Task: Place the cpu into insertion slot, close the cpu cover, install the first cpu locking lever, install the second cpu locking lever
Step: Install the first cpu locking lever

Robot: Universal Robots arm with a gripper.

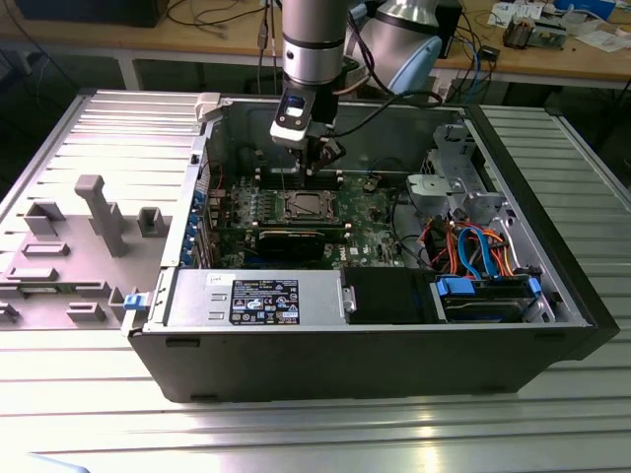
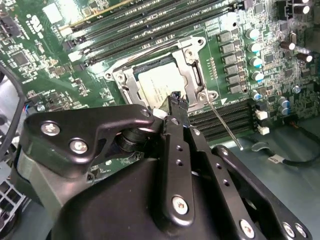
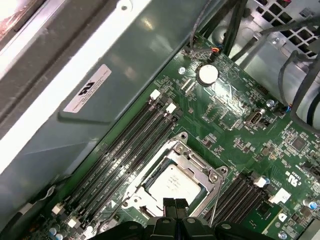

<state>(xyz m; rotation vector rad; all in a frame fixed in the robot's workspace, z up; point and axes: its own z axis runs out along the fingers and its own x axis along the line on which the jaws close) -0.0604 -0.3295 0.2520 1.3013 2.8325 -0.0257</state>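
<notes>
Cpu point(image 3: 172, 184) seated in insertion slot point(image 3: 154, 172), cpu cover point(image 3: 194, 161) down. Gripper point(image 3: 174, 205) jaws together, empty, over cover edge. We'd push the loose lever point(image 2: 225, 125) squarely, staying off the chip.

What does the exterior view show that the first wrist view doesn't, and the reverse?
Exterior view: the whole open computer case on a ribbed metal table, the arm, grey fixtures at the exterior view's left. First wrist view: the cpu framed by the cpu cover, a thin lever rod beside it, a round coin cell. Both: the green motherboard and the hand by the cpu cover.
</notes>
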